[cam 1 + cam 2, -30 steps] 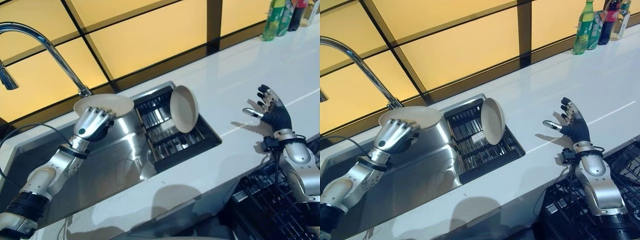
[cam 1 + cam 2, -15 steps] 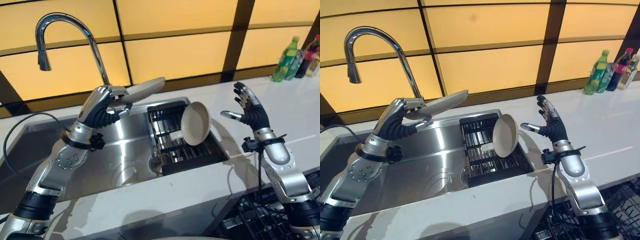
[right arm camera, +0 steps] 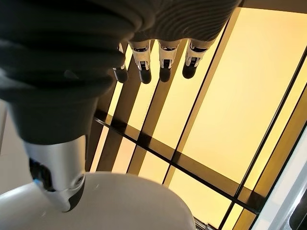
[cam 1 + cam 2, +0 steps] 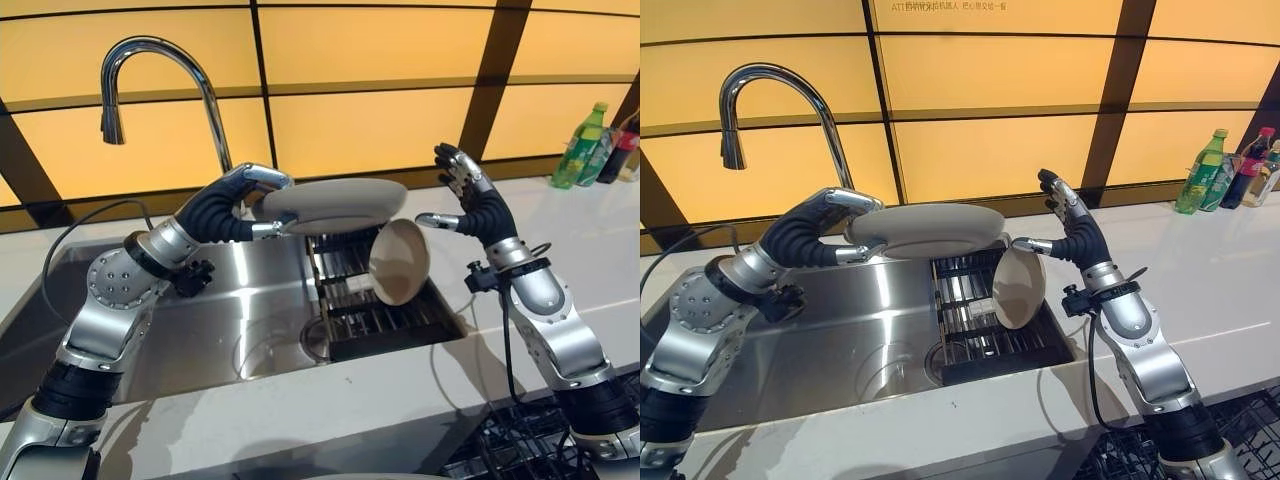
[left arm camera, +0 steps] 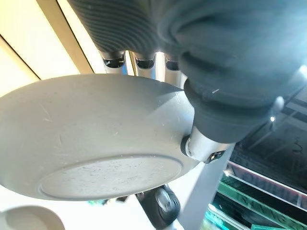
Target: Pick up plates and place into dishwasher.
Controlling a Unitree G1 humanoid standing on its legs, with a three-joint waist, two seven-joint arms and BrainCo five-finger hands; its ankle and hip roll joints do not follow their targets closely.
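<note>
My left hand [image 4: 228, 205] is shut on the rim of a beige plate [image 4: 335, 204], holding it level above the sink's right side; its underside shows in the left wrist view [image 5: 96, 139]. A second beige plate [image 4: 398, 262] stands on edge in the dark rack [image 4: 375, 310] in the sink. My right hand [image 4: 474, 203] is raised open just right of the held plate, fingers spread, holding nothing. The standing plate's rim [image 3: 120, 201] shows below its thumb.
A steel sink [image 4: 200, 320] with a tall curved faucet [image 4: 150, 60] lies in a white counter [image 4: 590, 230]. Bottles [image 4: 580, 145] stand at the far right. A black dishwasher rack [image 4: 530, 450] shows at the lower right.
My left hand has carried the plate rightward and levelled it above the rack. My right hand has risen and moved left toward the plate. The camera has shifted too.
</note>
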